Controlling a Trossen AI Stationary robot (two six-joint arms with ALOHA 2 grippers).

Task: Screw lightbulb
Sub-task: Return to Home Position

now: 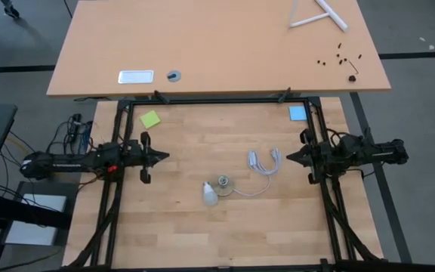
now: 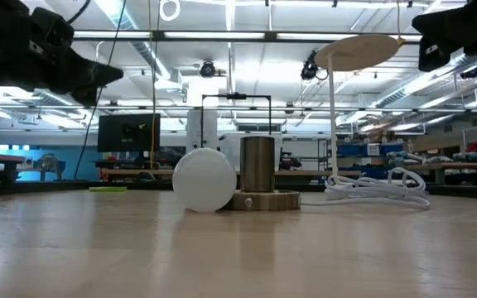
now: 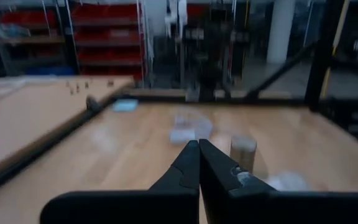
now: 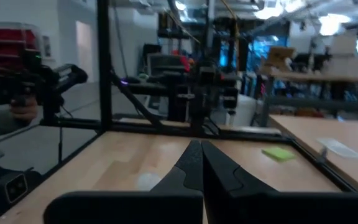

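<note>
**Bulb lying beside its socket, both arms held back at the sides**

A white lightbulb [image 1: 209, 194] is seen lying on its side on the wooden counter [image 1: 202, 234], near the middle, touching or just beside a metal socket [image 1: 223, 182] that stands upright on a round wooden base. A white cable [image 1: 264, 163] is looped on the counter on the socket's other side. The bulb is not seated in the socket.

The left hand [image 1: 162, 156] is held well apart from the bulb, at the counter's left edge, with its fingers [image 3: 188, 168] pressed together. The right hand [image 1: 290, 157] is held at the right edge, likewise well away, its fingers [image 4: 194, 165] pressed together too. Nothing is gripped by either.

The step in hand cannot be settled: the scene would suit a bulb waiting to be picked up, or one laid down again. For the bulb to be screwed in, it would have to be lifted, turned base-down over the socket's mouth and rotated, probably while the base is steadied.

From above, the spacing of arms, bulb and socket is shown, along with a green note [image 1: 150, 119] and a blue note [image 1: 297, 113]. From counter level, the bulb [image 2: 204, 179] is shown resting against the socket's base [image 2: 261, 199], and the socket's upright barrel is made plain, which the overhead picture flattens.
</note>
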